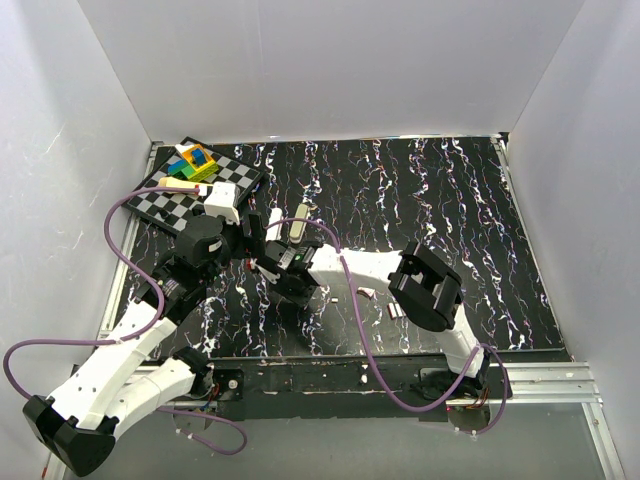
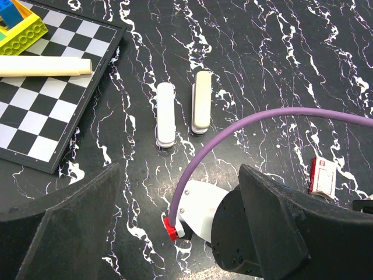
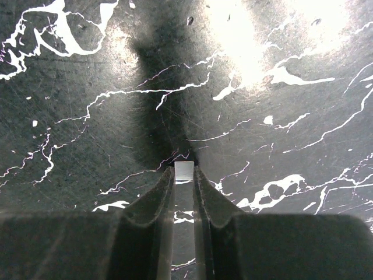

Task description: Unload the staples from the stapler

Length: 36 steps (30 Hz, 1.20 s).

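- Top view: the left claw and the right claw sit close together over the dark marbled tabletop, near a checkerboard. A cream bar lies just beyond them. The stapler lies beside it.
- Left wrist view: the left claw is spread wide and holds nothing. The stapler lies flat on the tabletop beyond it, beside the cream bar but not touching it. The checkerboard to the left carries a cream rod and coloured blocks. A purple cable arcs across, and a small red-and-white box lies at the right.
- Right wrist view: the right claw is nearly closed, pinching a thin pale strip just above the tabletop. I cannot tell what the strip is.
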Motion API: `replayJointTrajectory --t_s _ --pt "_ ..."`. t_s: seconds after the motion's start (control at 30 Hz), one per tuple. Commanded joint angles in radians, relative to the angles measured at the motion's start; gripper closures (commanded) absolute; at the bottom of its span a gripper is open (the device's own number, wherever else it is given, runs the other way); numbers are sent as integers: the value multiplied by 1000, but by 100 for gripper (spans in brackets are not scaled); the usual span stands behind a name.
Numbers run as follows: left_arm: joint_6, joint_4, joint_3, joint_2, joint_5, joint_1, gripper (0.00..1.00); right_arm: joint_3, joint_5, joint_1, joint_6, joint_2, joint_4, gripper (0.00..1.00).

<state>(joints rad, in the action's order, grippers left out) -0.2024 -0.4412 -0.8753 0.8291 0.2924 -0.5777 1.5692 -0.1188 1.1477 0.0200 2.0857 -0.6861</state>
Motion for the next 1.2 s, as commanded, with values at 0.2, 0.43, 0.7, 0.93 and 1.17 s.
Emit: replayJointTrajectory --t_s 0.2,0.43,0.7,0.93,1.17 --pt "0 7 2 -28 5 6 18 -37 -31 1 12 -70 -6 84" --pt "-18 12 9 -71 -9 6 19 -139 -74 1 26 -243 -15 84" --pt "-54 -19 -10 -116 -122 6 20 -270 -93 1 41 -493 -49 84" --pt "-65 -56 -22 -150 -357 6 20 -316 -36 1 46 -679 -99 84" --pt "-75 -83 -34 -122 -603 6 20 -362 27 0 70 -823 -107 83"
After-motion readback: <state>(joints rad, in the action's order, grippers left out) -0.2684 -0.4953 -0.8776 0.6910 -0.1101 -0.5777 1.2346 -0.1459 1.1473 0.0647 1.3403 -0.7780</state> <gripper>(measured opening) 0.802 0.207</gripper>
